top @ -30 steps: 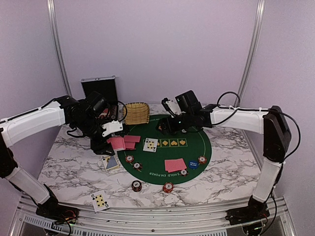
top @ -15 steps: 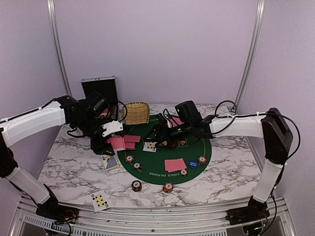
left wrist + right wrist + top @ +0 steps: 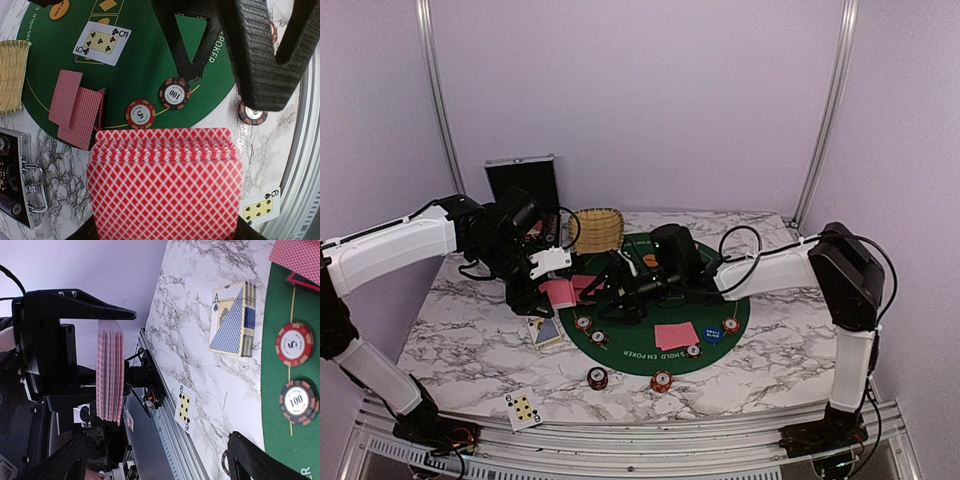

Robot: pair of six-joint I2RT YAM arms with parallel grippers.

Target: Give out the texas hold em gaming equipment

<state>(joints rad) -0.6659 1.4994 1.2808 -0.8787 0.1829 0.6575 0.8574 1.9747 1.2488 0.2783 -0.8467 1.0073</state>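
My left gripper (image 3: 546, 287) is shut on a deck of red-backed cards (image 3: 165, 185), held above the table's left side; the deck also shows edge-on in the right wrist view (image 3: 110, 372). My right gripper (image 3: 607, 292) is open and empty, its fingers (image 3: 260, 55) just to the right of the deck. On the green mat (image 3: 725, 292) lie a five of clubs (image 3: 102, 42), two red-backed cards (image 3: 75, 107), two more (image 3: 675, 335), chips (image 3: 174, 93) (image 3: 140, 113), a blue disc (image 3: 712, 334) and an orange disc (image 3: 59, 8).
A wicker basket (image 3: 597, 228) and a black case (image 3: 523, 180) stand at the back left. A blue-backed card pack (image 3: 547, 330) lies by the mat. A six of spades (image 3: 523, 408) lies near the front edge. Two chips (image 3: 597, 377) (image 3: 661, 380) sit off the mat.
My right arm has swung left across the mat, from the back of the mat to the deck in my left gripper. The left arm has stayed put.
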